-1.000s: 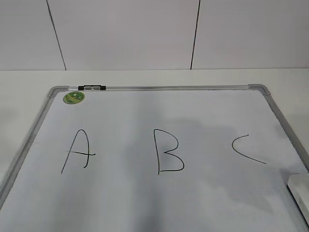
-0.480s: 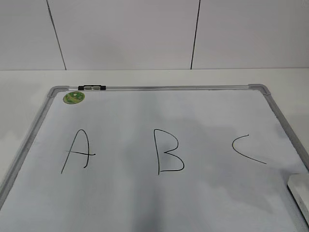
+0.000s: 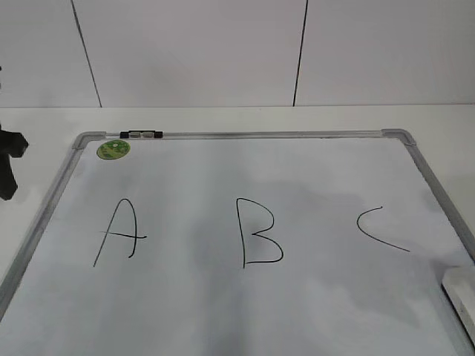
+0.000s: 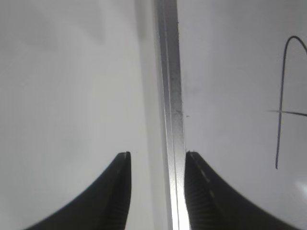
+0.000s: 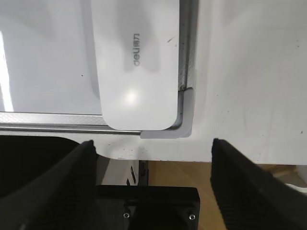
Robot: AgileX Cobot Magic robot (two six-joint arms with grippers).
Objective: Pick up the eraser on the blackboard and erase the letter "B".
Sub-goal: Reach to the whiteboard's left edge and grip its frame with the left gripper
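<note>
- The blackboard [image 3: 312, 311], a white dry-erase panel in a silver-grey frame, lies flat on a white bench [image 3: 223, 119] below a panelled wall.
- Three black marker letters cross the panel: the "A" [image 3: 119, 231] at left, the letter "B" [image 3: 260, 231] in the middle, whole and unsmudged, and the "C" [image 3: 380, 228] at right.
- A round green sticker [image 3: 113, 149] sits in the far left corner of the panel, just beside a small black clip [image 3: 141, 134] on the top rail.
- The eraser [image 5: 136, 62], a smooth white block with rounded corners and faint grey lettering, lies in the near right corner of the panel, its long side against the frame; the exterior view catches only its edge [image 3: 462, 293].
- The right tool [image 5: 153, 146] hangs wide open short of the eraser, holding nothing.
- The left tool [image 4: 157, 155] is partly open and empty, its dark fingers either side of the board's left frame rail [image 4: 171, 96]; in the exterior view it shows as a dark shape [image 3: 9, 167] at the left edge.
</note>
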